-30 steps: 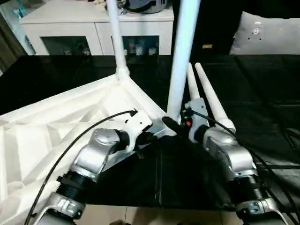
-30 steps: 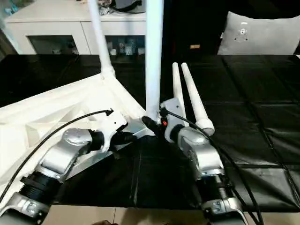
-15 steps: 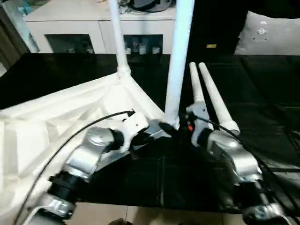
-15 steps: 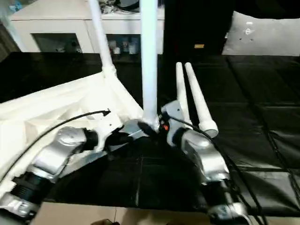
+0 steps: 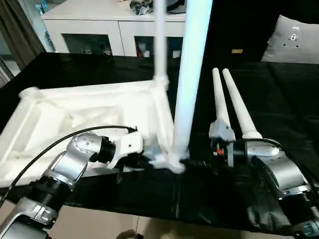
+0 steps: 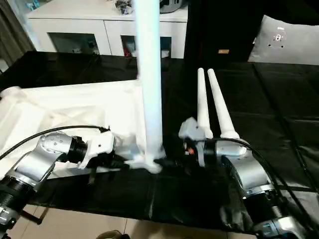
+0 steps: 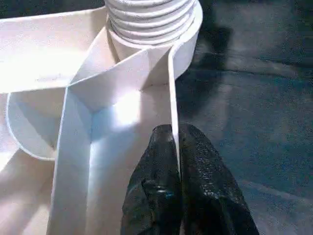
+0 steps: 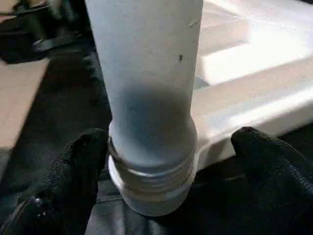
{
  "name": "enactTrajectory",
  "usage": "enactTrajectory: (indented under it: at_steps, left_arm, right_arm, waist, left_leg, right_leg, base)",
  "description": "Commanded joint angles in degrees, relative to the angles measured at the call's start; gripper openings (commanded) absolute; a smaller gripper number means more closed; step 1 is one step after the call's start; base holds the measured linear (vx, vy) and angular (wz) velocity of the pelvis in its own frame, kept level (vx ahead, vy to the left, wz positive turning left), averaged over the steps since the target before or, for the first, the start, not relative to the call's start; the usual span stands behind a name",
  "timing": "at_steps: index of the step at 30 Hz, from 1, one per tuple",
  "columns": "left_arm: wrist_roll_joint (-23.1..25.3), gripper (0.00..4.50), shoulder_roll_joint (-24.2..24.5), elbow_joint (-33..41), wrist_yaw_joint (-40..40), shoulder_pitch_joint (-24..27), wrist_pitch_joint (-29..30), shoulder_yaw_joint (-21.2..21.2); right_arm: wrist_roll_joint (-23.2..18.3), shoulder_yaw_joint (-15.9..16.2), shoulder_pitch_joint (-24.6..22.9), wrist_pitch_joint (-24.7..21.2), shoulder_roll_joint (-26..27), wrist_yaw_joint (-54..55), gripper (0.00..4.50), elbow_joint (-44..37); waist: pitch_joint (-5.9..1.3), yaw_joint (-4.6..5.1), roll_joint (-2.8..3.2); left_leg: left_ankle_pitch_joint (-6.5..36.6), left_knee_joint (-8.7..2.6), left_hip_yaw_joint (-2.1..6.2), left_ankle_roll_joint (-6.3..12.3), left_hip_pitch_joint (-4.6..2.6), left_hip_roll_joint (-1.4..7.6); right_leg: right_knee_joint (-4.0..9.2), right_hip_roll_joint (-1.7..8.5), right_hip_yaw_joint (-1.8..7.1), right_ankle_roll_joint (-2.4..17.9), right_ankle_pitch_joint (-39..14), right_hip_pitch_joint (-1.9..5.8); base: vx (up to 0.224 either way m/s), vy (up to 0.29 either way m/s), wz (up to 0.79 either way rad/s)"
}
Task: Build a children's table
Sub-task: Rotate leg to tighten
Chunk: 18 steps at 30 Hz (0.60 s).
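Table top (image 5: 89,107): upside down on the black work table (image 5: 279,89).
Left gripper (image 7: 174,147): pinched on a thin rib beside the corner socket.
Right gripper (image 8: 168,161): spread wide around the upright leg (image 5: 187,84).
Loose legs (image 5: 234,107): lying beside the right arm.

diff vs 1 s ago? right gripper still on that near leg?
The right gripper has opened: its fingers now stand apart on either side of the near leg, just above its threaded base. The tabletop has swung round on the black work table. Unchanged: the left gripper stays pinched on a tabletop rib, two legs stand in their sockets, two spare legs lie beside.
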State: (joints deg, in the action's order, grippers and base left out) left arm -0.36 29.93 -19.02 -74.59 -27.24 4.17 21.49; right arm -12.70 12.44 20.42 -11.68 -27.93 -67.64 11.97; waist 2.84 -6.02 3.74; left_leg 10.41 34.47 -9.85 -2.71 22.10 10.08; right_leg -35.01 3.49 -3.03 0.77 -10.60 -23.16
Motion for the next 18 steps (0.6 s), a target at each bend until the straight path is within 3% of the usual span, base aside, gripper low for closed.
enactTrajectory:
  at_steps: [1, 6, 18]
  left_arm:
    - [-0.3, 0.0, 0.5, 0.8, -1.9, -1.9, -2.2, 1.2]
    - [-0.4, 0.0, 0.5, -1.1, -3.8, -2.7, -4.7, 1.5]
    - [-0.5, 0.0, 0.2, -2.9, -4.8, -3.3, -6.3, 1.4]
  right_arm:
    - [-0.1, 1.2, -0.1, 0.7, -0.5, -1.8, 4.45, -1.5]
    - [0.0, 2.8, -0.1, 1.3, -0.2, -3.0, 4.09, -1.2]
    - [-1.9, 3.6, 0.1, -2.0, 0.6, -5.1, 2.95, -1.1]
  waist:
    - [-3.93, 0.13, -0.43]
    - [-3.9, 0.08, -0.49]
    - [-4.01, -0.22, -0.63]
  left_leg:
    - [10.7, -3.81, 0.88, 3.42, -0.98, 3.04]
    - [11.1, -3.85, 0.89, 3.16, -0.98, 3.01]
    - [10.6, -3.77, 0.84, 3.06, -1.04, 3.06]
  right_leg:
    - [3.98, 4.53, 2.5, 12.7, -10.7, 2.85]
    - [4.09, 4.55, 2.48, 12.5, -12.0, 2.85]
    - [3.98, 4.55, 2.49, 12.6, -11.6, 2.82]
  base:
    - [0.0, 0.0, 0.0]
    - [0.0, 0.0, 0.0]
    - [0.0, 0.0, 0.0]
